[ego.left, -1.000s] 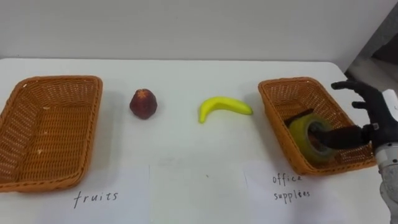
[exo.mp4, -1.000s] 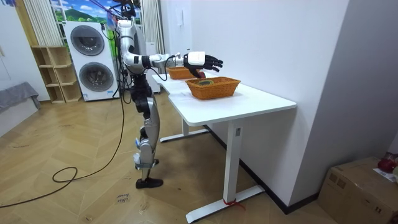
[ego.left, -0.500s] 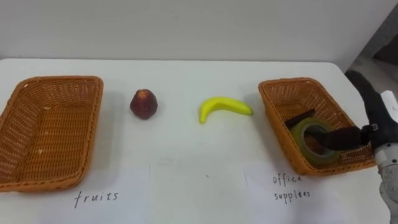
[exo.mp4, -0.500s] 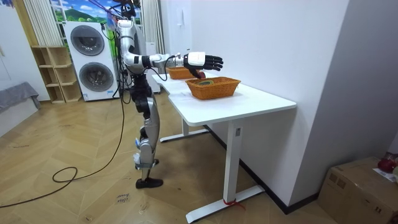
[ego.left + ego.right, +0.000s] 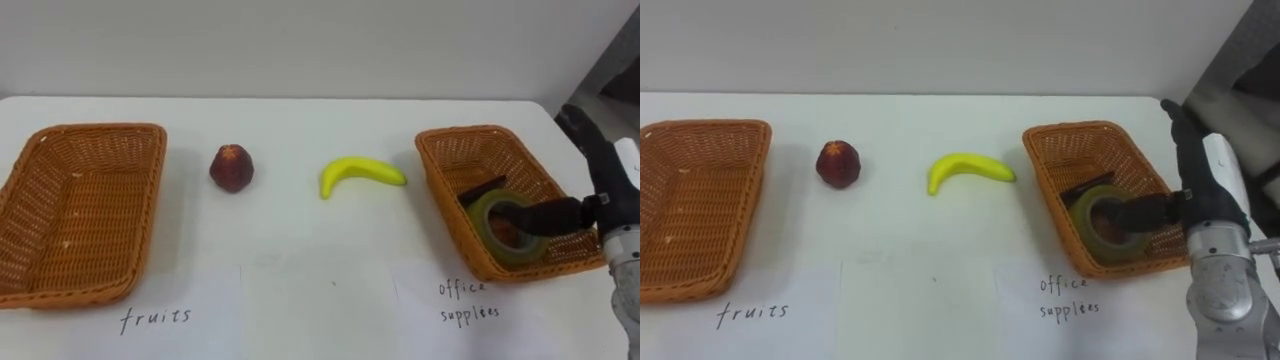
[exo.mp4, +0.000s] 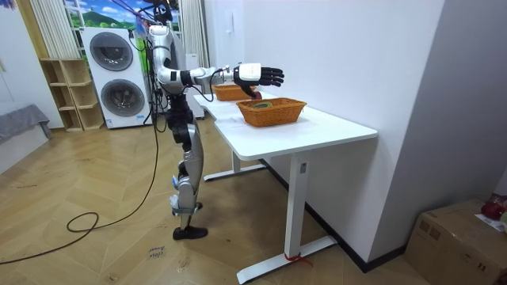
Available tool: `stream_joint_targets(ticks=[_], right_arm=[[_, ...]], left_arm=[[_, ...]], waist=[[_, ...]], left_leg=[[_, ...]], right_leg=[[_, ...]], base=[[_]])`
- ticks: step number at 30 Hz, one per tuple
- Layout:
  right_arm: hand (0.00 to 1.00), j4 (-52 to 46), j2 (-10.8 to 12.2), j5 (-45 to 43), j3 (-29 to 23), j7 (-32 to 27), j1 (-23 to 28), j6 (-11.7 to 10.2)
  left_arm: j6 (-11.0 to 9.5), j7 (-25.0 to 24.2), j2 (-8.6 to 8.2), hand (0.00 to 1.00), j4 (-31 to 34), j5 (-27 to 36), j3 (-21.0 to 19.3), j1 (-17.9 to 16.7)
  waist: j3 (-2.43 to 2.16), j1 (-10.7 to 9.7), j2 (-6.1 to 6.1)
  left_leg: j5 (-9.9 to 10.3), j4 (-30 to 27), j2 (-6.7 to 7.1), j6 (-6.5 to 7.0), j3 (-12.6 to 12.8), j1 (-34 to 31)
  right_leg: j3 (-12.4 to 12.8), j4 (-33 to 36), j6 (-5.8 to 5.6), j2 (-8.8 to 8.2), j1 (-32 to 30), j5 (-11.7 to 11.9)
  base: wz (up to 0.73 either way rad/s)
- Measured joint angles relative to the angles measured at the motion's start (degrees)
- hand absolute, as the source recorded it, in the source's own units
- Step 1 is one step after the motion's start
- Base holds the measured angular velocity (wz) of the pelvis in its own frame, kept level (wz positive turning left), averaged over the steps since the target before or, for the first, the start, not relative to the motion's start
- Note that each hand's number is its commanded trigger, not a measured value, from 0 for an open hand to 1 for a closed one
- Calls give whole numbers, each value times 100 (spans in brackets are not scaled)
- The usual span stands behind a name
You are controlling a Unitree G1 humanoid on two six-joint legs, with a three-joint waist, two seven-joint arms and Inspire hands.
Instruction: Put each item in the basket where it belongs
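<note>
A yellow-green tape roll (image 5: 503,226) lies in the right wicker basket (image 5: 470,132), next to a dark flat item (image 5: 482,188). My right hand (image 5: 611,186) hovers open at that basket's right edge, fingers straight and pointing away, thumb reaching left over the roll. In the room view the right hand (image 6: 258,75) is stretched out above the basket (image 6: 272,112). A yellow banana (image 5: 358,171) lies on the white table just left of this basket. A dark red peach (image 5: 231,166) sits further left. The left wicker basket (image 5: 90,128) holds nothing.
Paper labels lie at the table's front edge: "fruits" (image 5: 155,318) below the left basket and "office supplies" (image 5: 467,300) below the right one. A wall stands close behind the table. In the room view I stand at the table's long side.
My right hand has turned from spread fingers to fingers pointing away and shifted slightly right. The tape roll stays in the basket. The fruit has not moved.
</note>
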State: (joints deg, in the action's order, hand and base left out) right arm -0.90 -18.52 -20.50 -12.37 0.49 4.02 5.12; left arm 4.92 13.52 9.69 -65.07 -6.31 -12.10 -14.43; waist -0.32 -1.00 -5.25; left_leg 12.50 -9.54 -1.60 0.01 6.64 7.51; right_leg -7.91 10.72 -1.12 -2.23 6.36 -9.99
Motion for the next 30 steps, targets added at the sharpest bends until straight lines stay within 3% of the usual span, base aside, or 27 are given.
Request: stream_joint_targets(ticks=[9,13,17,30], right_arm=[[0,-1,0,35,-8,-121,-12,-4],[0,-278,-1,257,-9,-125,-18,-11],[0,-564,-2,483,-13,-225,-24,-14],[0,-660,-1,890,18,-537,-453,-13]], left_arm=[[-53,10,3,0,-1,132,-6,117],[-175,18,3,0,-32,226,-4,115],[-176,165,-7,0,-62,207,-3,88],[-106,342,-22,0,8,166,-3,-99]], waist=[[9,29,13],[22,53,11],[59,136,2],[56,407,12]], left_leg=[[0,16,2,0,4,0],[0,18,2,0,20,-9],[0,25,4,0,20,-18],[-1,-22,15,1,-100,-81]], right_leg=[[5,4,0,2,-5,0],[4,9,0,2,-22,0],[-1,5,0,2,-33,0],[-94,2,-1,-18,-31,0]], base=[[0],[0],[0],[3]])
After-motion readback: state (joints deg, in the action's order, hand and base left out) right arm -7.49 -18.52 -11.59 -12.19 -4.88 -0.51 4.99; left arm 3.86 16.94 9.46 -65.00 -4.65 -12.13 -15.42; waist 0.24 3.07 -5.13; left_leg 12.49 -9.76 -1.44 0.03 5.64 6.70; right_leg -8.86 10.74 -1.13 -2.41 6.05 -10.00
